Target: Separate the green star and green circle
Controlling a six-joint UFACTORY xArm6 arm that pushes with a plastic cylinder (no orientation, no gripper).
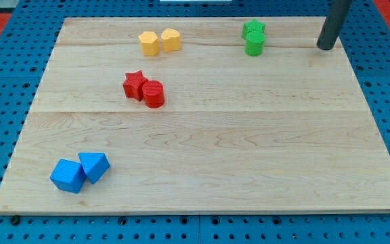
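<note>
well right of touching green star (254, 28) and green circle (254, 44): my tip (326, 47).

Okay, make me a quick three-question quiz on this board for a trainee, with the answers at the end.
1. True or false: the green star and the green circle are touching.
2. Which pair lies nearest the view's bottom left? A) yellow blocks B) red blocks C) blue blocks
3. Fill in: my tip stands to the view's ____ of the green pair.

Key
1. True; the star sits just above the circle, against it.
2. C; the blue blocks, while the red star with the red cylinder and the yellow blocks lie higher up.
3. Right, with bare board between.
</note>
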